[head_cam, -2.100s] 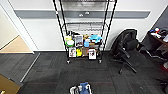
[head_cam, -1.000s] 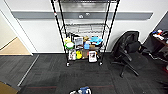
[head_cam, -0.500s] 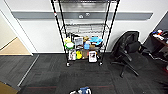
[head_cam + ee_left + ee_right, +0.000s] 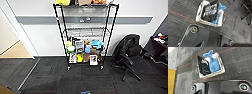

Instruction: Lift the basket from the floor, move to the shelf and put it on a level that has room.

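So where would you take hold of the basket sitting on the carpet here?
Probably by the pale rim of the basket, coming from above onto the two opposite short ends. The blue plush and black packet stick up out of the middle, so the rim's outer edges look like the free places.

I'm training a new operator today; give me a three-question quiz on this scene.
1. True or false: the basket sits on the dark carpet floor.
2. What lies in the basket beside the black packet? A) a blue plush toy B) a red mug C) a green ball
3. Fill in: the object right of the shelf in the head view is a black office ____.

Key: 1 true; 2 A, the blue plush toy; 3 chair.
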